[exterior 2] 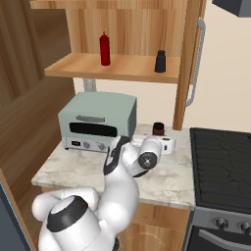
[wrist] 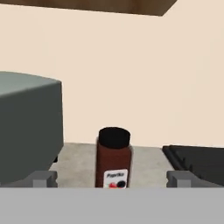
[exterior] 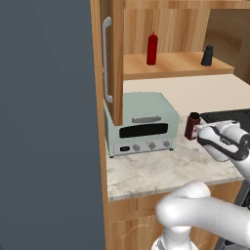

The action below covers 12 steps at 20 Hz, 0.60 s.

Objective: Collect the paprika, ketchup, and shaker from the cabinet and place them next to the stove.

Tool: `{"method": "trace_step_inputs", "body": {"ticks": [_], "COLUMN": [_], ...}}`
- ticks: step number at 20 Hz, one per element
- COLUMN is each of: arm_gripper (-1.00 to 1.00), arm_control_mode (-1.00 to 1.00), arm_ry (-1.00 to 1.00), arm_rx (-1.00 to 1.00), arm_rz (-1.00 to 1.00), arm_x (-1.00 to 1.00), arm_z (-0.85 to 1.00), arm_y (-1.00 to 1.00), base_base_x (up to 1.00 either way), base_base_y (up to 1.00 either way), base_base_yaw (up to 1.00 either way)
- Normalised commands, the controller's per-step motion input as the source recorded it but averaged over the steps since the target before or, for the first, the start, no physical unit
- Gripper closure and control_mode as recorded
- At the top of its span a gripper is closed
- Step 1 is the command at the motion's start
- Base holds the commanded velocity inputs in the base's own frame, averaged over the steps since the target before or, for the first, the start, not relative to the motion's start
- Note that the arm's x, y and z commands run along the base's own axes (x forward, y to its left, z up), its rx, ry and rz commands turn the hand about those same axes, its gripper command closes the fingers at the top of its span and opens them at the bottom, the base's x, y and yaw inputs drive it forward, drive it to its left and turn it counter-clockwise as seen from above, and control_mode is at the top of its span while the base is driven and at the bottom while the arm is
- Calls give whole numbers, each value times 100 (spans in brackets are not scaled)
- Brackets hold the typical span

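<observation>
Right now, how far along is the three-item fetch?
Done, by the look of it: the paprika stands upright on the counter between the toaster oven and the stove. In hand: nothing; the gripper is open, its fingers either side of the jar, apart from it. Left: the ketchup and the shaker are on the cabinet shelf.
</observation>
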Motion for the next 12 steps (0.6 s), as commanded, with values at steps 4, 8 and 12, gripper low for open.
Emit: {"method": "trace_step_inputs", "body": {"ticks": [4,8,12], "arm_gripper": [-100,-100,-100], "arm_control_mode": [-100,-100,-100], "arm_ry": [0,0,0], "arm_rx": [-2,-3,-4], "arm_rz": [-6,-6,-6], "arm_x": [-20,-15,-12], "arm_z": [66,59,53], "arm_y": [1,9,17], "base_base_x": [0,0,0], "base_base_y": [0,0,0], "base_base_yaw": [0,0,0]}}
